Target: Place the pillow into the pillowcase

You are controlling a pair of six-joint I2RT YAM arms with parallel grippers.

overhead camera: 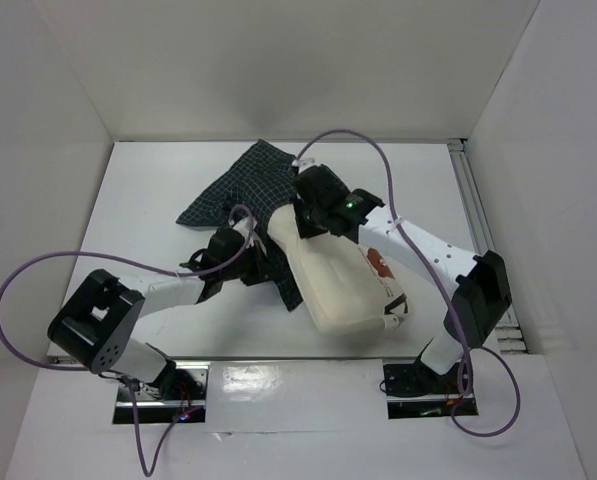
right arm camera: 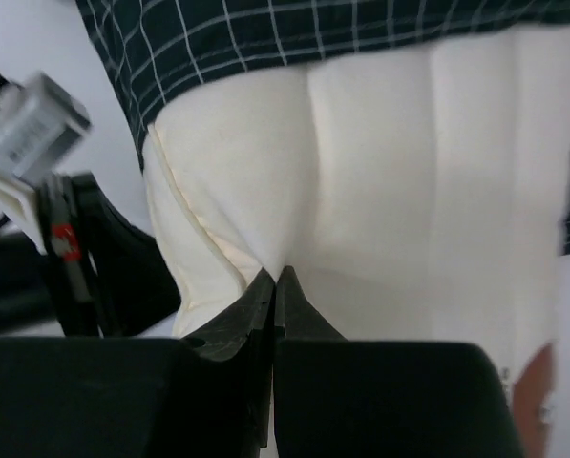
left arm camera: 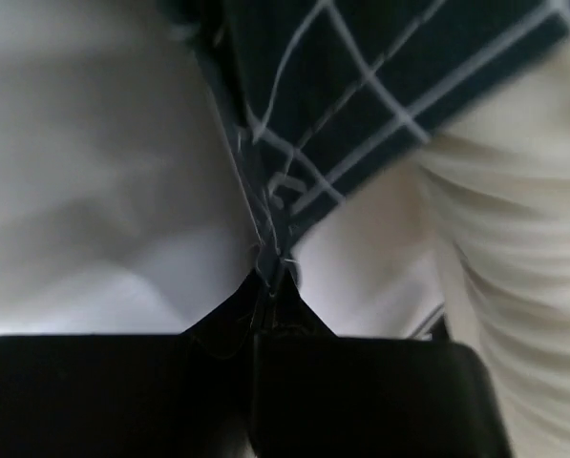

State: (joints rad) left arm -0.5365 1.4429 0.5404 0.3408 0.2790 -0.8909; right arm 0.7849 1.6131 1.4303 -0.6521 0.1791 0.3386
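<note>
The cream pillow (overhead camera: 330, 285) lies in the middle of the table, its near end with the brown print (overhead camera: 380, 264) bare. Its far end sits on top of the dark navy checked pillowcase (overhead camera: 240, 186), which spreads up and to the left. My left gripper (overhead camera: 246, 262) is shut on the pillowcase's edge (left arm camera: 265, 250) beside the pillow (left arm camera: 514, 286). My right gripper (overhead camera: 308, 222) is shut, pinching a fold of the pillow (right arm camera: 380, 191) at its far end.
White walls close in the table (overhead camera: 148, 210) on three sides. A metal rail (overhead camera: 475, 205) runs along the right edge. Purple cables (overhead camera: 38, 270) loop over both arms. The left arm's wrist shows in the right wrist view (right arm camera: 36, 134).
</note>
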